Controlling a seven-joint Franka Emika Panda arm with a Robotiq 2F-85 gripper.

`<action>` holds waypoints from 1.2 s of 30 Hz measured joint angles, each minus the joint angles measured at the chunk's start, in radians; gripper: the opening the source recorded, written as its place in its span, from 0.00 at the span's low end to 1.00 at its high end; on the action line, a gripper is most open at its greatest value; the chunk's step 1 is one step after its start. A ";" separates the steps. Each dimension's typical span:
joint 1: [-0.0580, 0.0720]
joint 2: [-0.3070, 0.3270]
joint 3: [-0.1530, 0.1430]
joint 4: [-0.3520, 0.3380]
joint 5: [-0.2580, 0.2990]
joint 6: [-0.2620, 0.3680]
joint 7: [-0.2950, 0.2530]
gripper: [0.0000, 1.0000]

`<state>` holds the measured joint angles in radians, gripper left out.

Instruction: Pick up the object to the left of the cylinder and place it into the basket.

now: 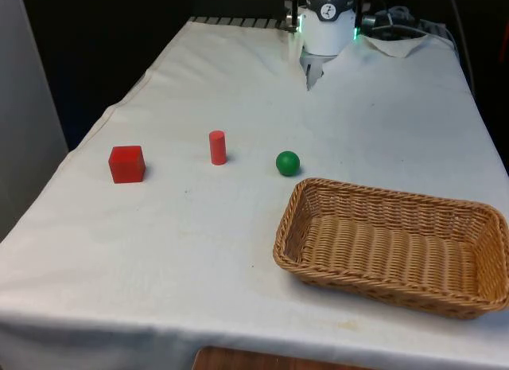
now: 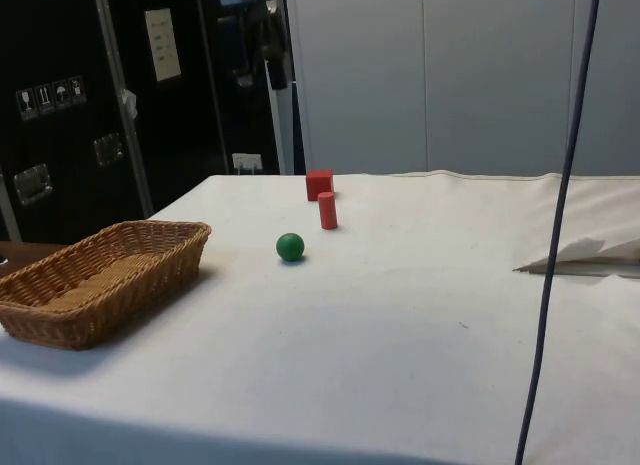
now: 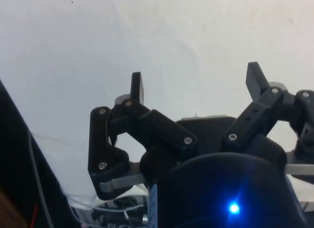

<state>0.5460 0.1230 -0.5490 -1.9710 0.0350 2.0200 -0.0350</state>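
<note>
Three objects sit in a row; you want the red cube (image 1: 126, 164), on the front view's left of the red cylinder (image 1: 217, 147). Your gripper (image 3: 196, 86) is spread wide over bare cloth, so centre over the cube, drop straight, then head for the basket (image 1: 302, 227).

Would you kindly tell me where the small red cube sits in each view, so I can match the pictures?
Front view: the small red cube sits toward the front view's left, in a row with the red cylinder and green ball.
Side view: it lies farthest back, just behind the cylinder.
Wrist view: white cloth lies beyond the gripper, with no cube there.
Shared landmark: the red cylinder.
</note>
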 measured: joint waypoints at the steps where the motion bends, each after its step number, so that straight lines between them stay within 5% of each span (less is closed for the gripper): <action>1: 0.001 0.000 0.003 -0.009 0.000 0.011 0.002 1.00; 20: 0.003 0.006 0.043 -0.160 -0.006 0.181 0.033 1.00; 36: 0.002 0.052 0.045 -0.237 0.003 0.340 0.034 1.00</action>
<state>0.5480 0.1750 -0.5040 -2.2080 0.0380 2.3600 -0.0010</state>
